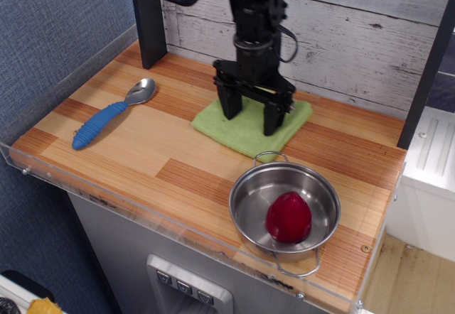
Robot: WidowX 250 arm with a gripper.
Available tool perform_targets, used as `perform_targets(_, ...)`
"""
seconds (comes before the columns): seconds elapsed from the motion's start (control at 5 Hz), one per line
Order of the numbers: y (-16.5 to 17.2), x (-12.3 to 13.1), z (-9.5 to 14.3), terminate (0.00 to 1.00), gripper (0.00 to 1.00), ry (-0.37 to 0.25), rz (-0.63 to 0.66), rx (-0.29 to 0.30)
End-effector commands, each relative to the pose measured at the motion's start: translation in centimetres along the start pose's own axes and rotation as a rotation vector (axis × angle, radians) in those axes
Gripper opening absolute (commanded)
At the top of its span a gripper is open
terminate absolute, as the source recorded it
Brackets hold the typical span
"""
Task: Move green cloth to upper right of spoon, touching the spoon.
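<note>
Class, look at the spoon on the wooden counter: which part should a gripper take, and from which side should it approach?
Grip the spoon by its thick ribbed blue handle, coming straight down from above. It lies flat, so the fingers should close across the handle's width; the shiny bowl looks shallower and slipperier.

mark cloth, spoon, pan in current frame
cloth (250, 135), camera view, bare green area between the fingers toward the front edge
spoon (99, 121), camera view, upper part of the blue ribbed handle
pan (250, 200), camera view, bare steel inner wall left of the red object
</note>
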State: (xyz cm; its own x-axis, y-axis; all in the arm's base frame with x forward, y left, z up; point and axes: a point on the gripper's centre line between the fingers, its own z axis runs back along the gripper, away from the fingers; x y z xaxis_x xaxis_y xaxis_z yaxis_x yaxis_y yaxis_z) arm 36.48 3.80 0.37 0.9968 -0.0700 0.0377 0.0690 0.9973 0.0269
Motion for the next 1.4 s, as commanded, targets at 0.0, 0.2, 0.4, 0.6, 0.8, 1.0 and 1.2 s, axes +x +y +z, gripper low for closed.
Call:
perform_targets(0.0, 4.1, -1.0, -0.2, 0.0, 1.0, 0.018, 0.077, -0.005)
perform_targets(0.2, 4.8, -1.3, 0.0, 0.0, 1.0, 0.022, 0.099, 0.008)
perform_targets(0.4, 5.7, -1.4, 0.5, 0.0, 1.0, 0.018, 0.117, 0.027)
perform_targets(0.6, 6.8, -1.3, 1.1, 0.0, 1.0, 0.013, 0.128, 0.045)
perform_targets(0.8, 7.6, -1.5, 1.2, 0.0, 1.0, 0.013, 0.143, 0.044)
perform_targets(1.0, 8.5, -1.6, 1.5, 0.0, 1.0, 0.01, 0.158, 0.05)
perform_targets(1.2, 8.3, -1.6, 1.5, 0.0, 1.0, 0.005, 0.149, 0.033)
